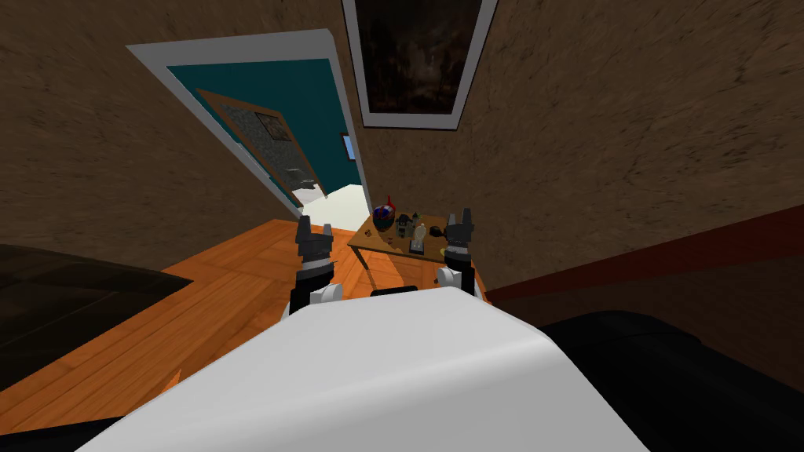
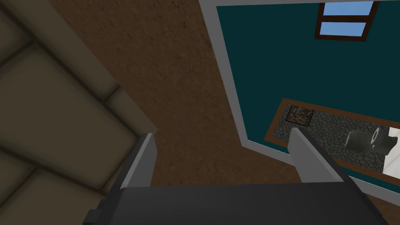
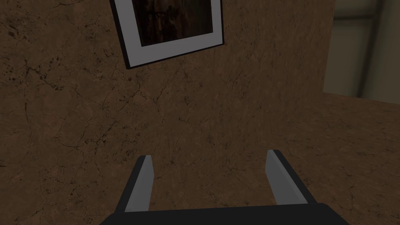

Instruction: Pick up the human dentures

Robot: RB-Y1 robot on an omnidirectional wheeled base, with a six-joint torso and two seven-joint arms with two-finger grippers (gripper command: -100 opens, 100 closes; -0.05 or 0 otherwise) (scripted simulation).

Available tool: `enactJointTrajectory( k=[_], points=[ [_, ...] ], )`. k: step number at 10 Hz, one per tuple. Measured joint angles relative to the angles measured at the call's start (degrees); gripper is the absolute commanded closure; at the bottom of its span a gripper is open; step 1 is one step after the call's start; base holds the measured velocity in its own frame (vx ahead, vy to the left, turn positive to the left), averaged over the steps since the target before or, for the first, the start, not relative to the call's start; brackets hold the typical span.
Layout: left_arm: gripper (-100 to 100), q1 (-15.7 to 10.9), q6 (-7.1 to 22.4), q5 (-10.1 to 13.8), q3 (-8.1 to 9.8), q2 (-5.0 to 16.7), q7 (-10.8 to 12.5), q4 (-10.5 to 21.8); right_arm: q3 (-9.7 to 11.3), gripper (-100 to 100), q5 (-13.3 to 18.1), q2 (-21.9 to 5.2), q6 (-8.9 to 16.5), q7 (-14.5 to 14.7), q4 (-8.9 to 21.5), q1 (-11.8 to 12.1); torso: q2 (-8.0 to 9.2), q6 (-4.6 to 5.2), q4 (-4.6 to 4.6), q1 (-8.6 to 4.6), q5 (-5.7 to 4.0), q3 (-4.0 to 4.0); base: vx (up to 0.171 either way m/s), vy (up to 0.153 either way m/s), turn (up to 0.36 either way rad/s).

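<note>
A small wooden table (image 1: pixel 375 242) is seen ahead in the head view, set against the brown wall (image 1: pixel 628 118) just right of an open doorway (image 1: pixel 267 118) and below a framed dark picture (image 1: pixel 416 55). A cluster of small things is carried on its top: a dark round thing with blue and red on it (image 1: pixel 384 216), a few little bottles (image 1: pixel 404 225), a pale figure-like thing on a black stand, a black lump (image 1: pixel 436 231) and a tiny speck (image 1: pixel 366 231) near the table's left edge. The dentures are presumably placed among these (which of them cannot be told, the things being too small). Both arms are held raised in front of the body. The left gripper (image 1: pixel 314 233) is seen over the orange wooden floor (image 1: pixel 196 314), left of the table and apart from it; its fingers (image 2: pixel 142 164) are spread wide with nothing between them. The right gripper (image 1: pixel 459 224) is seen against the table's right end, near the black lump, though contact cannot be judged; its fingers (image 3: pixel 140 183) are likewise parted and nothing is gripped.
</note>
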Motion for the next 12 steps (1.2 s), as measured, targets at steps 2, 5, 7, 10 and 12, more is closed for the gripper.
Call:
enactJointTrajectory(
  k=[2, 5, 7, 10, 12],
  points=[
    [-100, -0.46, 0.41, 0.02, 0.28, 2.25, 0.09, 0.93, 0.0, 0, 0.0, 0.0, 0.0, 0.0, 0.0, 0.0, -0.03, 0.0, -0.01, -0.01, 0.0, -0.02, 0.01, -0.011, -0.024],
    [-100, -1.81, 2.02, 0.03, 1.01, 6.17, 0.34, 3.27, 0.0, 0, 0.0, 0.0, 0.0, 0.0, 0.0, 0.0, -0.08, 0.01, -0.02, -0.04, -0.01, -0.05, 0.022, -0.022, -0.042],
    [-100, -3.79, 4.7, -0.71, 0.8, 8.06, -0.21, 6.54, 0.0, 0, 0.0, 0.0, 0.0, 0.0, 0.0, 0.0, -0.17, 0.0, -0.04, -0.14, -0.03, -0.1, 0.037, -0.04, -0.056],
    [-100, -5.57, 7.39, -1.08, 1.41, 10.06, -0.08, 10.7, 0.0, 0, 0.0, 0.0, 0.0, 0.0, 0.0, 0.0, -0.14, 0.0, -0.03, -0.12, -0.02, -0.08, 0.03, -0.032, -0.055],
    [-100, -7.48, 9.72, -1.52, 1.7, 10.62, -0.29, 14.04, 0.0, 0, 0.0, 0.0, 0.0, 0.0, 0.0, 0.0, -0.16, 0.0, -0.04, -0.11, -0.02, -0.09, 0.038, -0.029, -0.062]
  ],
)
